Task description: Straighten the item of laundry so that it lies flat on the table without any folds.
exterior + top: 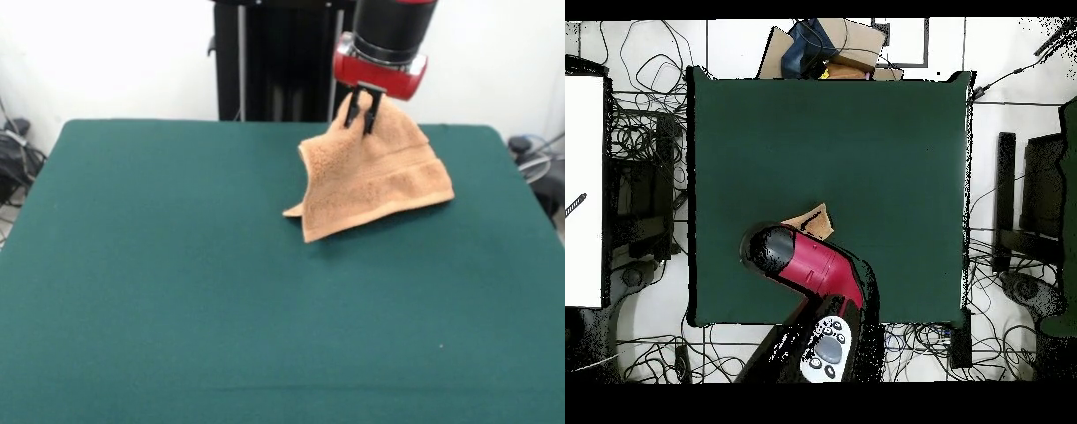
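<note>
The item of laundry (375, 181) is a light orange-tan terry towel with a woven band. It hangs in a peaked, draped shape just right of the centre of the dark green table (177, 291). Its lower edge and one corner rest on the cloth. My gripper (365, 115) is shut on the towel's top corner and holds it up off the table. In the overhead view only a small part of the towel (812, 219) shows beside the red and black arm (810, 265), which hides the gripper and the rest of the towel.
Cables and dark equipment (18, 155) lie off the table's left side, with more cables (530, 155) off its right. In the overhead view, boxes (827, 48) sit beyond the table's top edge and a white surface (583, 190) stands at the left.
</note>
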You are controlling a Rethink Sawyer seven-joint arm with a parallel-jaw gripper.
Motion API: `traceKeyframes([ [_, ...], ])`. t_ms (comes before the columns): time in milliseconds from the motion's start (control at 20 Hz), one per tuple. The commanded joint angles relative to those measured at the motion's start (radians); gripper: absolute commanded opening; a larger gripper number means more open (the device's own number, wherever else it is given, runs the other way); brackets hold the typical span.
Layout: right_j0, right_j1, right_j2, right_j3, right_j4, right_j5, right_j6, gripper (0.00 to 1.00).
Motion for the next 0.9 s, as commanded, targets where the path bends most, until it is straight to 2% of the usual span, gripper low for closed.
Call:
traceKeyframes([
  [50,0.015,-0.028,0.007,-0.004,0.012,0.087,0.268,0.0],
  [250,0.039,-0.024,-0.007,-0.032,0.011,0.107,0.288,0.0],
  [400,0.011,-0.05,0.044,-0.022,0.009,0.066,0.221,0.0],
  [900,0.002,-0.046,0.052,-0.077,-0.032,0.164,0.169,0.0],
])
